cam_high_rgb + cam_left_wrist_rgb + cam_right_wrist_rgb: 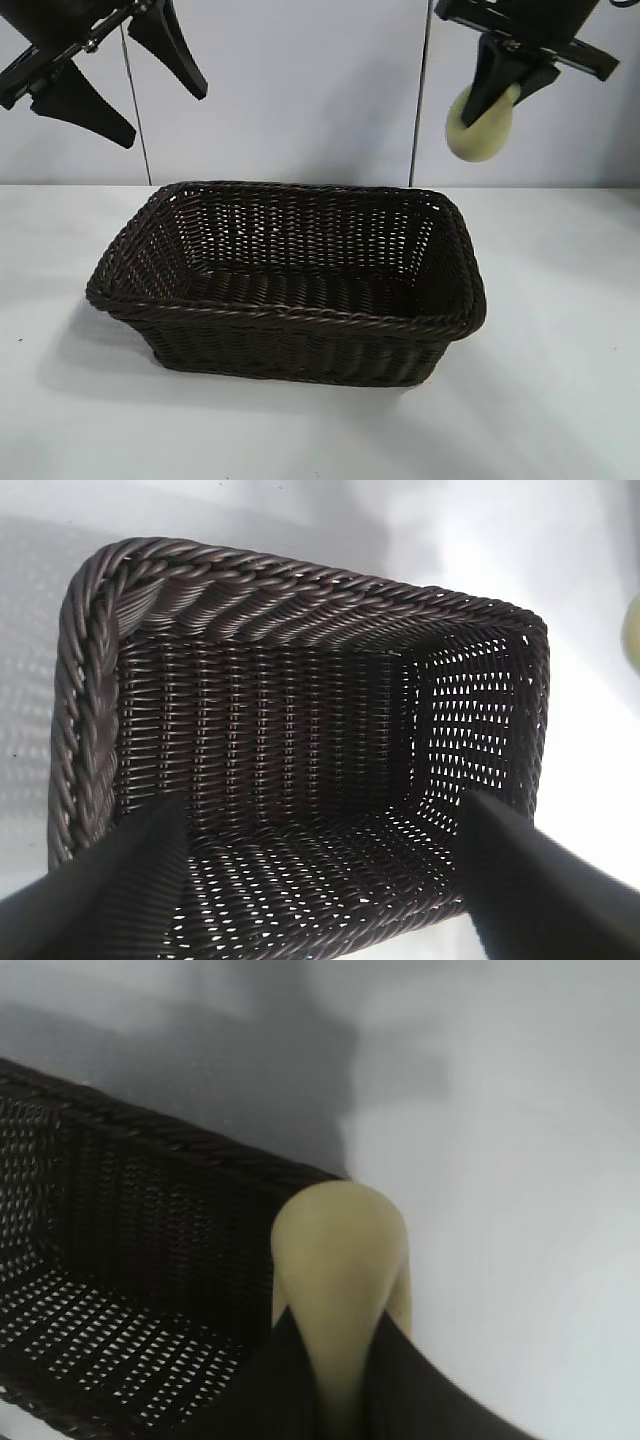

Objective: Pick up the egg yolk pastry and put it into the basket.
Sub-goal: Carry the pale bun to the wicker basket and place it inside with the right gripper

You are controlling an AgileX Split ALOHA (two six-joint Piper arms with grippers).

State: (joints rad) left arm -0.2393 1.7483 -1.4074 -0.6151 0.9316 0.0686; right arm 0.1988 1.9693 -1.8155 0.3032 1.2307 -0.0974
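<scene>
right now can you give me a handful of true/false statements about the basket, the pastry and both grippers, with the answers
1. The egg yolk pastry lies on the floor of the basket. False: it is held in the air, above the basket's right end in the exterior view.
2. The right gripper is shut on the pastry. True.
3. The left gripper also holds a pastry. False: its fingers stand apart with nothing between them.
4. Nothing lies inside the basket. True: the wrist views show only bare weave.
5. The basket is tipped on its side. False: it sits upright on the white table.
</scene>
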